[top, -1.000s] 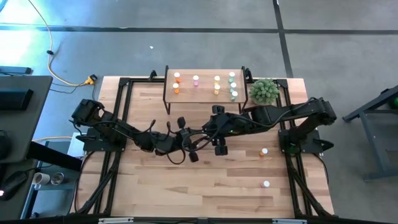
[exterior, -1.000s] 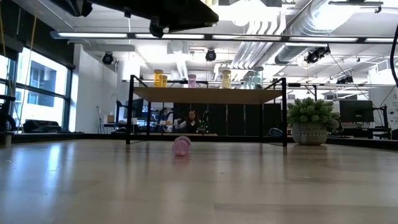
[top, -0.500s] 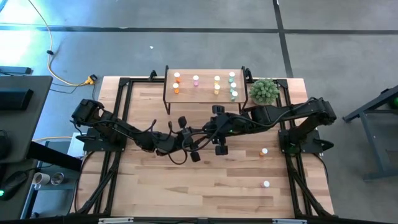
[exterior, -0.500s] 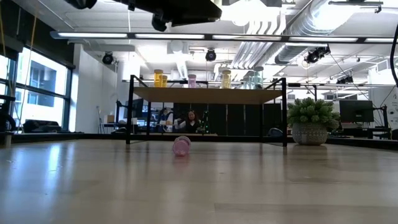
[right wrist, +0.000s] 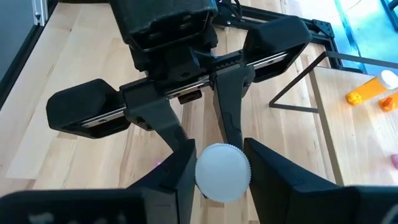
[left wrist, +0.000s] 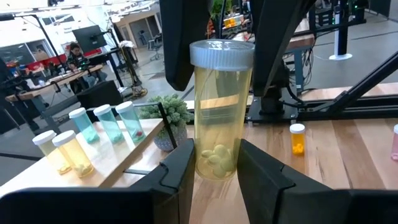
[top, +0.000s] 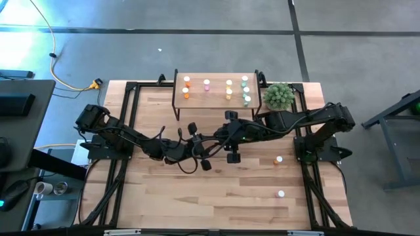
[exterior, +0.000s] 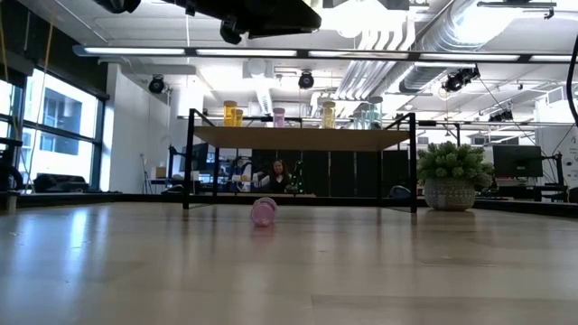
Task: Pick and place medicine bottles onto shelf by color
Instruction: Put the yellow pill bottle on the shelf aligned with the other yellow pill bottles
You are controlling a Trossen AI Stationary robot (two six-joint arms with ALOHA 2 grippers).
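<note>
Spanning mid-desk (top: pixel 157 196), both arms meet near the shelf (top: pixel 216 98): left pincer (left wrist: pixel 214 171) clamps the yellow bottle's (left wrist: pixel 221 112) base while right pincer (right wrist: pixel 221 171) closes round its cap. Mistimed release during this handover could drop it, likely rolling away.

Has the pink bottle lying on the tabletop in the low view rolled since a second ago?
No. The pink bottle remains below the wooden shelf, right of its left leg.
</note>
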